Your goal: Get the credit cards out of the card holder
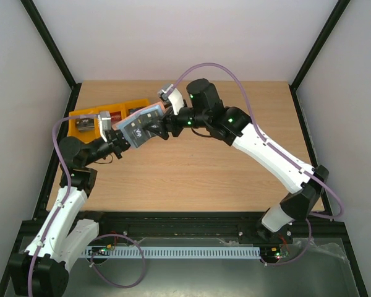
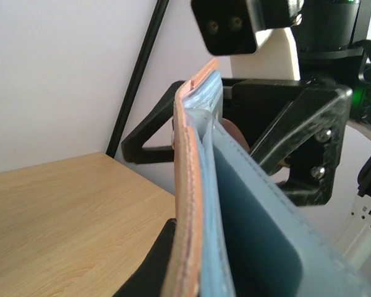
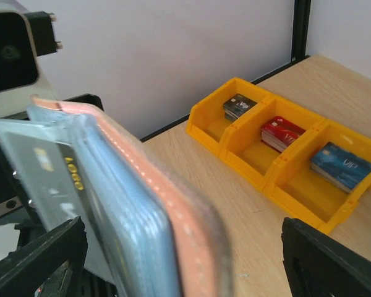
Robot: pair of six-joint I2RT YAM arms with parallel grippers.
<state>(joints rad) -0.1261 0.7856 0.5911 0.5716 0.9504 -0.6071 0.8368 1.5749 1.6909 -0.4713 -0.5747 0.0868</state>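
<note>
1. Tan on its outside and pale blue on its inside, the card holder (image 1: 140, 125) was up in the air over the far left part of the wooden table (image 1: 191, 173). It hung between the two arms and rested on no surface.
2. In the top view its long axis ran from near-left to far-right. One short end sat in the left gripper (image 1: 125, 137), and the other short end pointed at the right gripper (image 1: 157, 124).
3. The left gripper was clenched on the card holder and carried it alone.
4. The right gripper was released, with its jaws wide apart, one on each side of the free end. On the tan side a clear gap showed. On the blue side I could not tell if the jaw touched.
5. The left wrist view showed the holder edge-on, with the tan cover at the left and the blue pockets at the right. The top view did not give this.
6. The top view showed grey cards at the holder's face, and the right wrist view showed yellow lettering on one. I counted two there, and I could not tell whether more sat behind them.
7. One yellow tray (image 3: 235, 151) stood on the table with three compartments and one pile in each: dark cards (image 3: 238, 106), red cards (image 3: 281, 133) and blue cards (image 3: 341, 166). In the top view the left arm hid part of it.
</note>
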